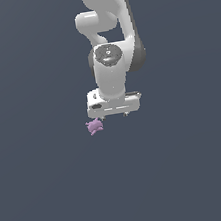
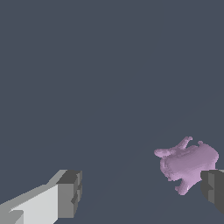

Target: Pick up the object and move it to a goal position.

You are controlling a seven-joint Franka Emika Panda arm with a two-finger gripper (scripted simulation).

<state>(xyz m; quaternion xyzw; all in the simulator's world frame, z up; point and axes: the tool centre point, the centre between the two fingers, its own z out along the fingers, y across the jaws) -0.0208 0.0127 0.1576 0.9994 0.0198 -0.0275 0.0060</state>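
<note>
Grey ground (image 1: 49, 193) filled the exterior view from edge to edge, with no rim or corner showing and no container anywhere on it. The white arm (image 1: 109, 42) came down from the top edge, its upper part cut off by the frame. The gripper (image 1: 114, 116) pointed downward, and only the tips of its fingers showed below the hand's body, so the spread was hard to read from here. The object (image 1: 95, 126), a small lilac lump with stubby spikes, lay just below the hand's corner on the exterior view's left, close to one fingertip; whether it touched could not be told. Open ground lay all around, wide on every side.

Seen from the wrist view, the gripper (image 2: 142, 192) stood wide apart, holding nothing. One finger (image 2: 68, 194) showed its white body and dark pad, while the other pad (image 2: 214, 190) was cut off at the picture's edge. The object (image 2: 188, 164) sat in the gap between them, right up against the cut-off pad and well apart from the other finger. Bare grey ground (image 2: 87, 65) took up the rest.
</note>
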